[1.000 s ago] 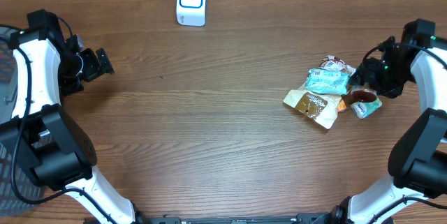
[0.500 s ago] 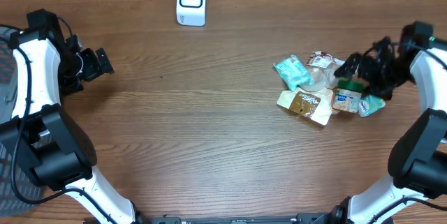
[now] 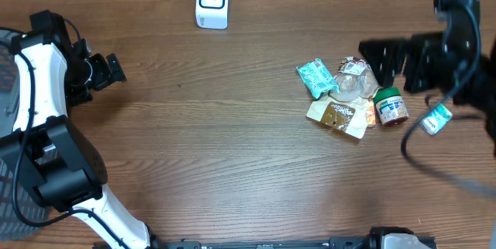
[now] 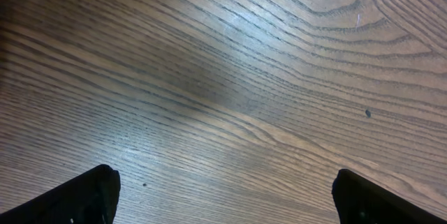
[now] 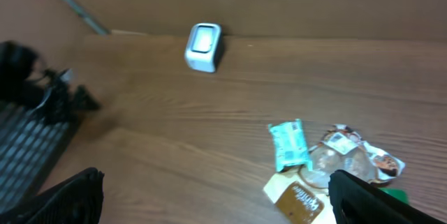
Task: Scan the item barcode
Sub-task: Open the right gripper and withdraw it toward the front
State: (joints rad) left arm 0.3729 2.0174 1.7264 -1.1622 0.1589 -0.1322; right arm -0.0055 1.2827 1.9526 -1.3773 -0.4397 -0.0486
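I see the left gripper [image 3: 112, 70] spread wide at frame left; the right gripper [image 3: 381, 57], also spread and empty, beside the item pile [image 3: 341, 102].

1. Wooden table [image 3: 232, 125]: lengthwise grain is shown across the whole surface.
2. Dark mesh basket [image 5: 31, 144]: is placed at the table's left edge.
3. Brown backdrop [image 5: 314, 1]: is set along the far edge.

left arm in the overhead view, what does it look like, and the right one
The left arm has white shell links between bulky black joints, thin black cables looping alongside, and a black left gripper. The right arm is blurred: mostly black, with a pale cap on top.
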